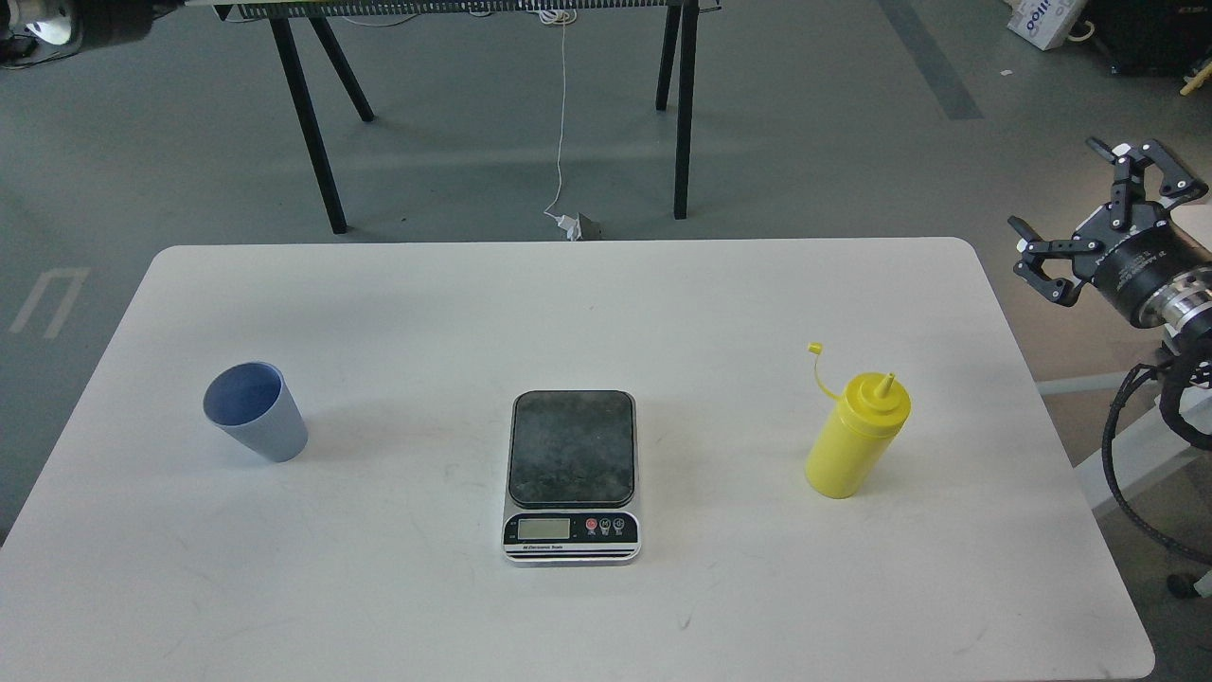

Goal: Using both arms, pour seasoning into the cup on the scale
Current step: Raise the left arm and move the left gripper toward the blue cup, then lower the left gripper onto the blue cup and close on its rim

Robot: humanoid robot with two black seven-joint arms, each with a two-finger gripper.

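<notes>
- My right gripper (pixel 1098 223) hangs off the right edge of the white table (pixel 398 587), above the floor and higher in the view than anything on the tabletop; its black fingers are spread wide apart with nothing between them.
- Behind those fingers I see the silver-ringed wrist and a looped black cable running down along the right border.
- My left arm shows only in part, at the top-left corner of the head view, so I have nothing to report on its gripper.
- The kitchen scale (pixel 572 476) sits near the middle of the table, its dark grey platform bare, with the LCD display and three round buttons on the strip facing me.
- The light-blue cup (pixel 256 411) stands upright on the left part of the table, well apart from the scale, mouth open upward; I see nothing inside it.
- The yellow squeeze bottle (pixel 856 437) stands upright on the right part of the table, well apart from the scale, and is the item nearest my right gripper.
- Its pointed nozzle is uncovered, and the small cap on its thin strap sticks up to the left of the lid.
- Past the far table edge, black trestle legs (pixel 317 133) stand on the grey floor, and a white cord (pixel 562 123) drops to a plug there.
</notes>
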